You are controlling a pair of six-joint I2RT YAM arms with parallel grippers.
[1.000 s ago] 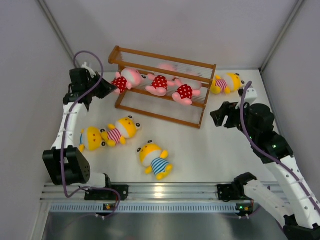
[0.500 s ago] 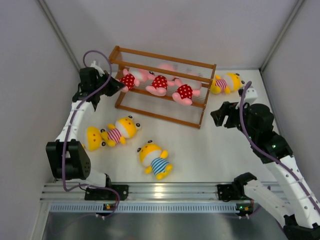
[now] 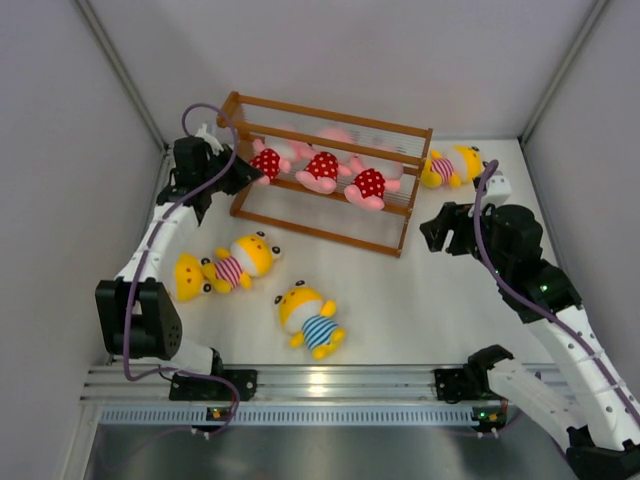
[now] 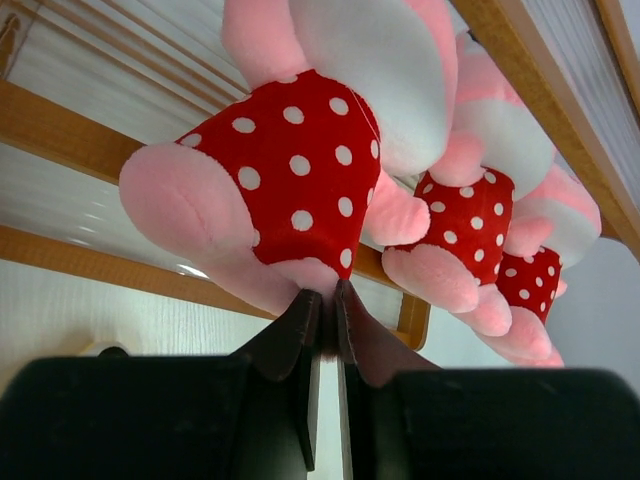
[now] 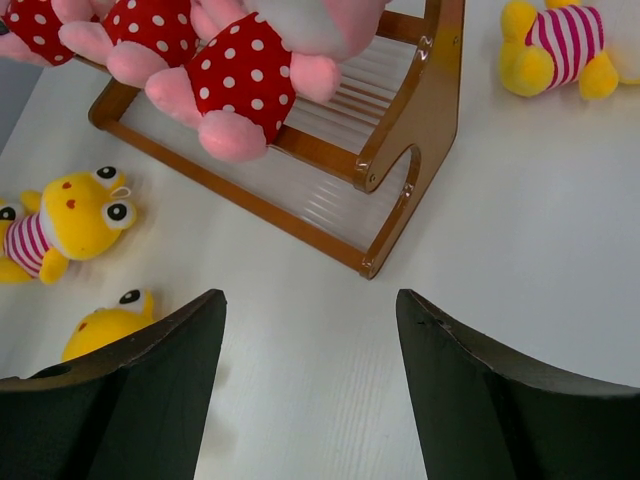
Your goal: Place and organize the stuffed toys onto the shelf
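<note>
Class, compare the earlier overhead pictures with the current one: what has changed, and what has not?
The left pincer, shut on the leftmost pink toy, carried it rightward into the shelf's left end. The right pincer and the blue-striped toy stayed put.

Left gripper point(image 4: 322, 300): I see its jaw tips touching the underside of the nearest shelf toy point(image 4: 290, 170), which lies on the middle tier of the shelf point(image 4: 60, 115). The second shelf toy point(image 4: 470, 220) and third shelf toy point(image 4: 535, 285) lie in a row beyond it, to the jaws' right.

Right gripper point(image 5: 310, 298): I note the shelf's right end straight ahead of the jaws. The end toy point(image 5: 560, 45) lies on the table point(image 5: 480, 200) ahead-right, past that end. The pair of toys point(image 5: 75, 215) lies ahead-left, in front of the shelf. The lone toy point(image 5: 105, 325) lies just left of the jaws.
</note>
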